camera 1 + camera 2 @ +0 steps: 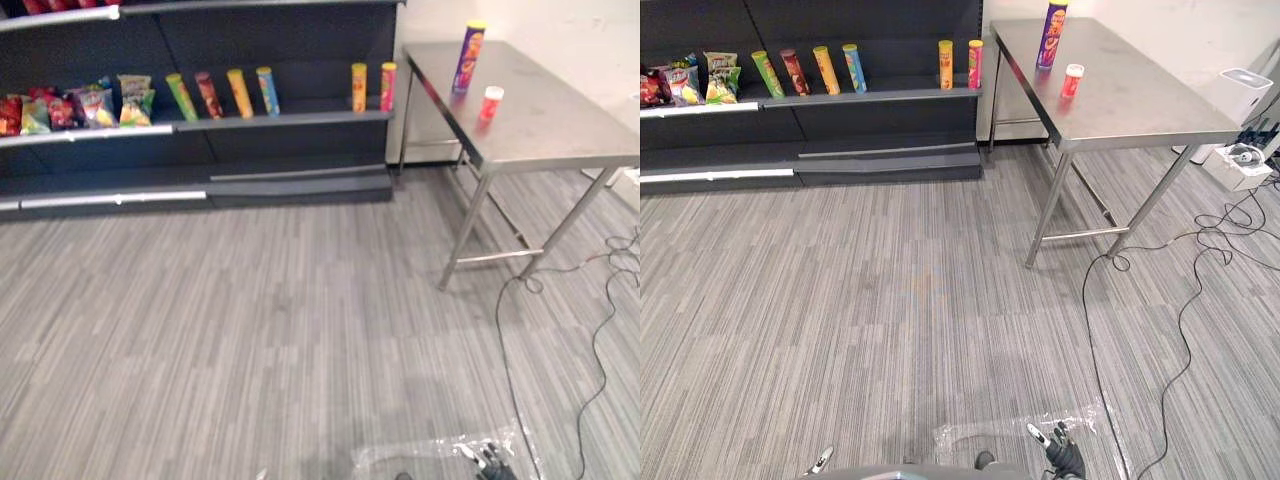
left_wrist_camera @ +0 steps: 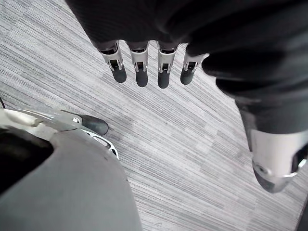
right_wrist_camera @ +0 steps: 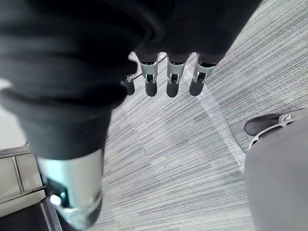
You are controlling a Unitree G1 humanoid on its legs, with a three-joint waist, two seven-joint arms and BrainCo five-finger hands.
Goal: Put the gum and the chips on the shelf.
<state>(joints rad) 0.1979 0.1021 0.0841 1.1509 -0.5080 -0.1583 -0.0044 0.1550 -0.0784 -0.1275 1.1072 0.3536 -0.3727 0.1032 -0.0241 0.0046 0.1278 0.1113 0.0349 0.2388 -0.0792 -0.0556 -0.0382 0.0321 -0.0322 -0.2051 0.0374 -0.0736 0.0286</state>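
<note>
A tall purple chips can (image 1: 469, 57) stands at the far end of the steel table (image 1: 555, 125) at the right. Just in front of it on the tabletop sits the small red and white gum tub (image 1: 491, 102). The dark shelf (image 1: 290, 120) runs along the back wall to the left of the table. My left hand (image 2: 140, 67) hangs over the carpet, far from the table, with straight fingers and nothing in it. My right hand (image 3: 174, 79) hangs the same way, open and holding nothing, low by my side (image 1: 1065, 455).
Several chips cans (image 1: 240, 92) and snack bags (image 1: 80, 108) stand on the shelf's middle ledge. A white box (image 1: 1240, 100) sits on the floor right of the table. A clear plastic sheet (image 1: 1010, 435) lies on the carpet close to me.
</note>
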